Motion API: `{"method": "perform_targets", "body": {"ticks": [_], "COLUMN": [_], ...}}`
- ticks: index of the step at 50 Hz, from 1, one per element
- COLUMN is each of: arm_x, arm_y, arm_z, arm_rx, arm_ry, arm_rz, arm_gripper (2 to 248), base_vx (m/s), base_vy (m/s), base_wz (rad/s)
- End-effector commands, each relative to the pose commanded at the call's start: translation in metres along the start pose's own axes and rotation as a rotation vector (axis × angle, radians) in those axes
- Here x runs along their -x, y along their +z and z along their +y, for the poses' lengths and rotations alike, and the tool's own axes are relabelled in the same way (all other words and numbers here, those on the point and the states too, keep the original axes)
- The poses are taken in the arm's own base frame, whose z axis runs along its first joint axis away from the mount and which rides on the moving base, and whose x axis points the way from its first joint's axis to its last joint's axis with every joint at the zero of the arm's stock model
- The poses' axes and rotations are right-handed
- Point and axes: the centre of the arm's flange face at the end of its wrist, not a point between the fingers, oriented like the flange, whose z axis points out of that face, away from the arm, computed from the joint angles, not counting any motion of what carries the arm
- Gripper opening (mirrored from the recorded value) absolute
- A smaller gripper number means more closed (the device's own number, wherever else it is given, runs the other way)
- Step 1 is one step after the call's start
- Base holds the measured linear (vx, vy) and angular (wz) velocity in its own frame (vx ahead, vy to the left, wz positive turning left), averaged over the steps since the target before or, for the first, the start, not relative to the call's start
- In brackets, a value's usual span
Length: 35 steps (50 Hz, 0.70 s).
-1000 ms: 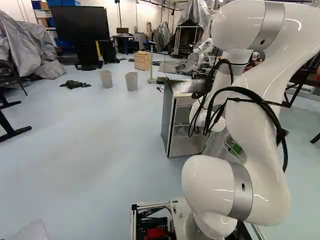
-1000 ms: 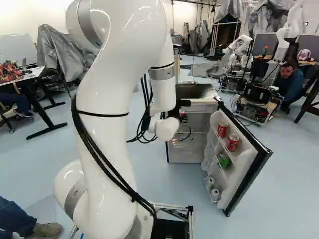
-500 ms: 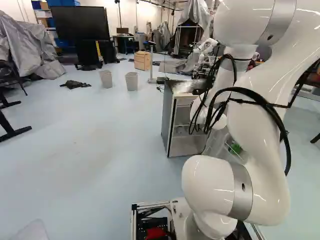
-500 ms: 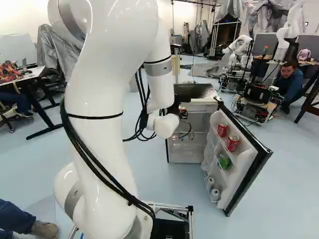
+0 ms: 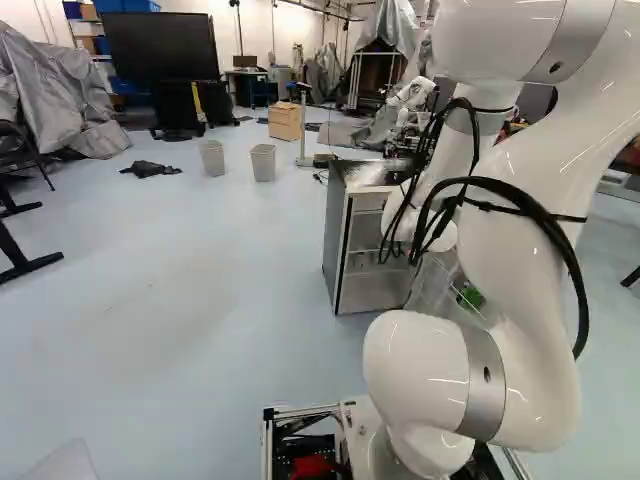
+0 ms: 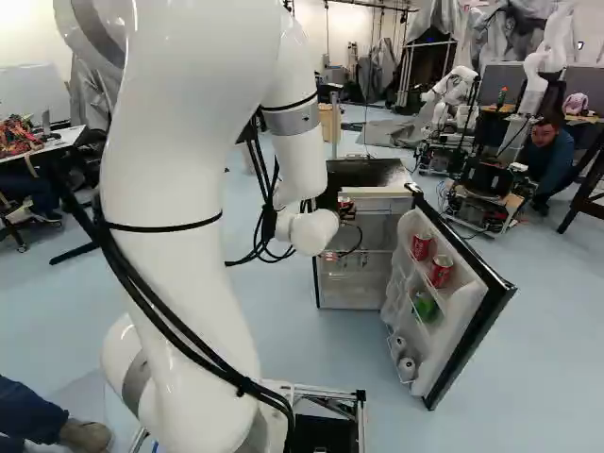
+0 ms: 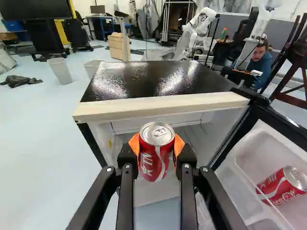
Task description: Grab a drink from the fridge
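Your claw [image 7: 157, 146] squeezes the red can [image 7: 155, 165] upright from both sides, likely so it won't slip. The open fridge door [image 6: 455, 321] gives it room.

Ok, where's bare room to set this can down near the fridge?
The fridge's black top, bordered by its pale front edge, looks bare. Crowded: the open door, racked with two red cans and a green item, and the opening, where the gripper holds the can.
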Motion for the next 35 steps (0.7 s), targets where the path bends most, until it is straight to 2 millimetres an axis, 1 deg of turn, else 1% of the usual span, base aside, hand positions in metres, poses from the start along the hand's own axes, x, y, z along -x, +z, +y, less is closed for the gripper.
{"method": "perform_targets", "body": {"ticks": [35], "arm_x": [-0.031], "arm_y": [0.003], "arm_z": [-0.001], "arm_rx": [-0.002], "arm_ry": [-0.02], "arm_rz": [-0.001], "arm_gripper": [90], "base_vx": [0.0], "base_vy": [0.0], "base_wz": [0.0]}}
